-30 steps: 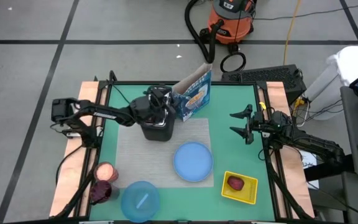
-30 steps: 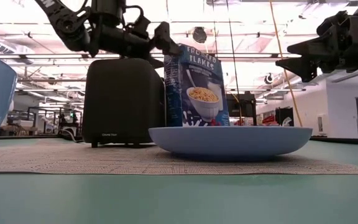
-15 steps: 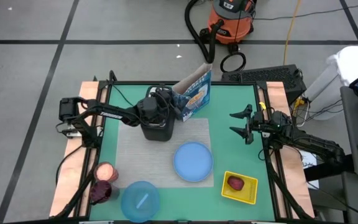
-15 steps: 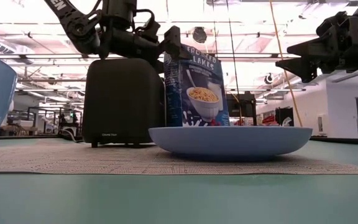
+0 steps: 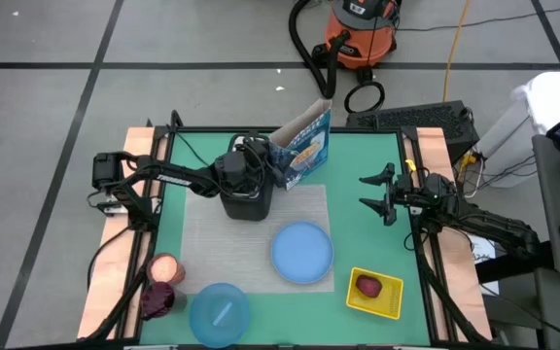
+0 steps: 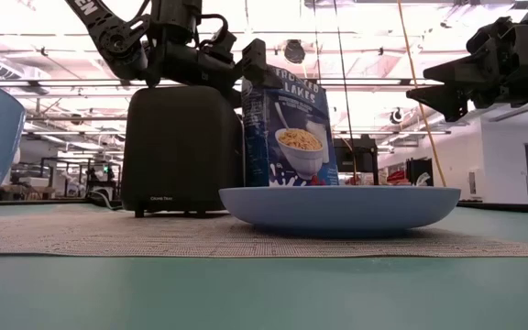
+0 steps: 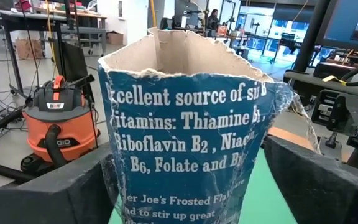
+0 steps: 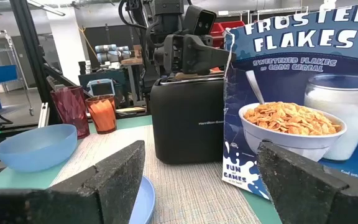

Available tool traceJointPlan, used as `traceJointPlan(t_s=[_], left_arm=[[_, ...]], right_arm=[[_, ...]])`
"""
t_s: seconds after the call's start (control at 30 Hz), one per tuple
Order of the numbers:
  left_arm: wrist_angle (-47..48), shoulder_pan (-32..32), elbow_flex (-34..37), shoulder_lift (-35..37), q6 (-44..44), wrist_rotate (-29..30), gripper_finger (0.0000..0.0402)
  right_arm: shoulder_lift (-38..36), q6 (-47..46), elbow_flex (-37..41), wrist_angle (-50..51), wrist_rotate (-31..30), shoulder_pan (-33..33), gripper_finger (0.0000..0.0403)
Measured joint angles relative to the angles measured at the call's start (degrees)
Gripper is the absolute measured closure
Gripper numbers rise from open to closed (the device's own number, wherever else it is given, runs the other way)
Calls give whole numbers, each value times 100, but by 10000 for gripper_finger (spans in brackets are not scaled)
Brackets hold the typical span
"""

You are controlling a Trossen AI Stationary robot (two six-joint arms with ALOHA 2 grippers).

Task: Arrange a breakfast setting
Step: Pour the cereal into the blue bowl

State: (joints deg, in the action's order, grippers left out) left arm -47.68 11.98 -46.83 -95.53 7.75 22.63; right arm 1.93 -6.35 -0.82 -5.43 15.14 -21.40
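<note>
Over the last second our left gripper slides across the toaster and now brackets, jaws spread, the cereal box upper-centre on the tabletop, so we're guessing a grab comes next.

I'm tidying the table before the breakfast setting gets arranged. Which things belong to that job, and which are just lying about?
Belong: cereal box (left gripper at it), plate, bowl, spoon in it, dark red fruit, grey mat, toaster, yellow tray under the fruit, orange cup, red cup.
Lying about: vacuum.
Right gripper waits at the table's right.
</note>
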Motion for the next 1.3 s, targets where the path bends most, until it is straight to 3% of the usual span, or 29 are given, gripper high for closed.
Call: traceJointPlan(t_s=[0.6, 0.87, 0.97, 1.3], left_arm=[[9, 3, 0, 2, -20, 20, 282], [4, 1, 0, 2, -7, 14, 370], [0, 0, 0, 2, 25, -4, 392], [-98, 1, 3, 2, 317, -2, 396]], right_arm=[[0, 0, 0, 0, 0, -1, 104], [0, 0, 0, 0, 0, -1, 104], [0, 0, 0, 0, 0, -1, 104], [0, 0, 0, 2, 0, -1, 104]])
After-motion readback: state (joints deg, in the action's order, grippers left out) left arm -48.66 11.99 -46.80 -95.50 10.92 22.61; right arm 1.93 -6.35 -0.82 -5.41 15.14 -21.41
